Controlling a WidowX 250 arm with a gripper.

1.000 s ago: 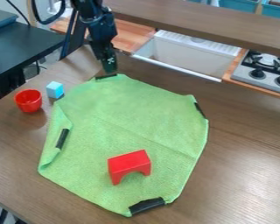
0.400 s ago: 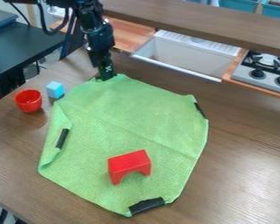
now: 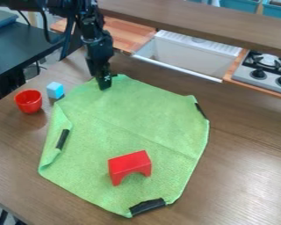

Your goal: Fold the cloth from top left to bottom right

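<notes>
Green cloth (image 3: 128, 118) spread over the brown wooden table (image 3: 243, 176), mostly flat; left edge turned inward in a narrow flap, faint crease running slantwise across the middle toward the lower right. Fold from top left to bottom right not made. Black gripper (image 3: 104, 86) points down at the cloth's top corner, its tip over the green near the upper edge. Cannot tell whether it stands wide or narrow, or has hold of any fabric. Black strips on the cloth: one on the left flap (image 3: 62, 139), one at the right corner (image 3: 200, 110), one at the bottom corner (image 3: 147, 206). Red arch-shaped block (image 3: 130, 165) sits on the lower half of the cloth. Off the cloth, to its upper left: small red bowl (image 3: 28, 101), upright, and a light blue cube (image 3: 55, 90) just beside it. Behind the table, white sink (image 3: 187, 52); stove (image 3: 266, 74) farther right.
</notes>
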